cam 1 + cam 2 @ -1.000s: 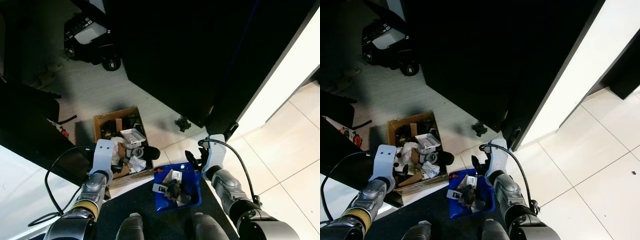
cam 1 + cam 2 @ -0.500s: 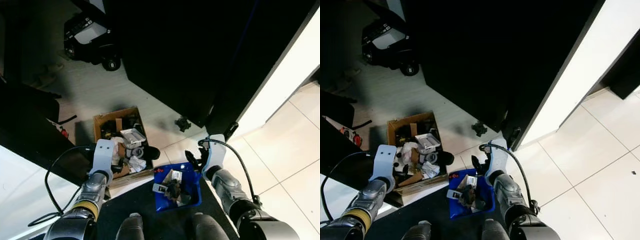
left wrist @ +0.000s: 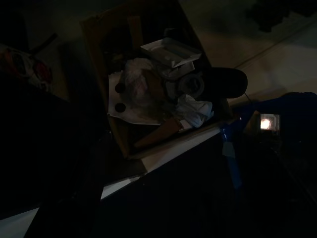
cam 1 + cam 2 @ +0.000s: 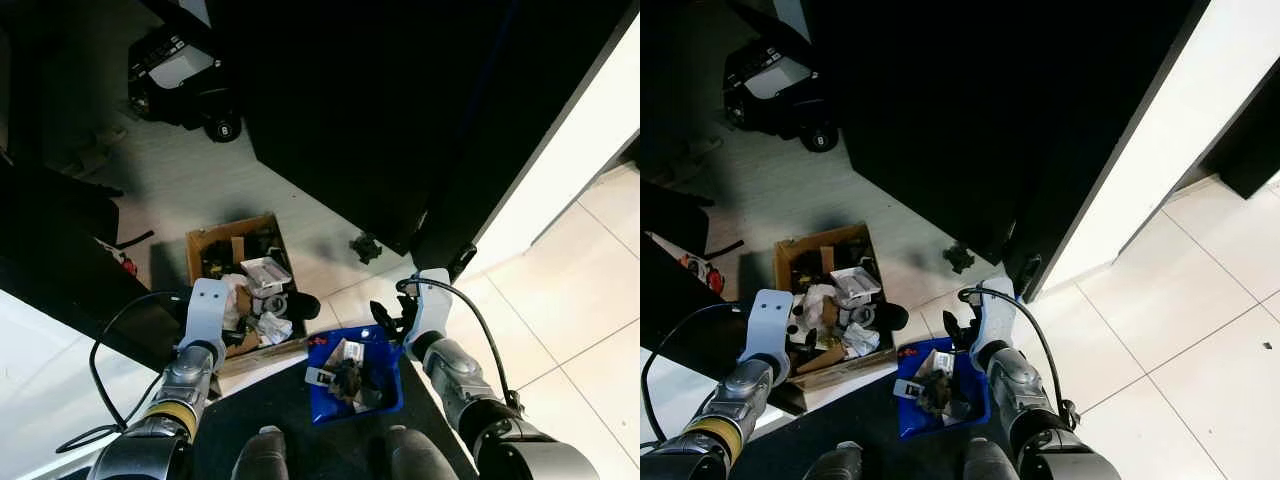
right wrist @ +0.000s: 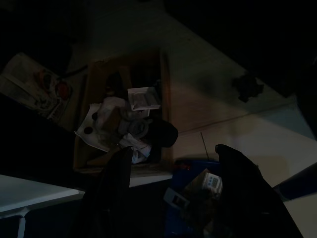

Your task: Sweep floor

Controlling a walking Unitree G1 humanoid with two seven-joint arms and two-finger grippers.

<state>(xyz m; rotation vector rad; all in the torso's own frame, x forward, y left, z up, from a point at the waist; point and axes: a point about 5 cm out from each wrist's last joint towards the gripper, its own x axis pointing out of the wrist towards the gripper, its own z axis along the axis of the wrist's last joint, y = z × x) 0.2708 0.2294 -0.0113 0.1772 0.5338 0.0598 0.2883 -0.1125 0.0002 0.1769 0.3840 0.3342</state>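
Jaws on the right gripper (image 5: 173, 193) stand spread — two dark fingers (image 5: 119, 183) apart, nothing pinched between them, with the blue dustpan (image 4: 356, 376) just beyond. Left gripper (image 4: 207, 305): I cannot tell its state; the wrist view is too dark. Against the frames a second ago almost nothing has shifted — both arms hold the same pose, and the dustpan sits on the floor (image 4: 560, 290) by my feet, loaded with scraps. Cardboard box (image 4: 245, 280) of rubbish is just beside it, on my left. One dark bit of debris (image 4: 365, 246) lies loose on the tiles further ahead. My reading: the sweep has paused, the pan is full enough to empty into the box, and that stray piece is not yet collected.
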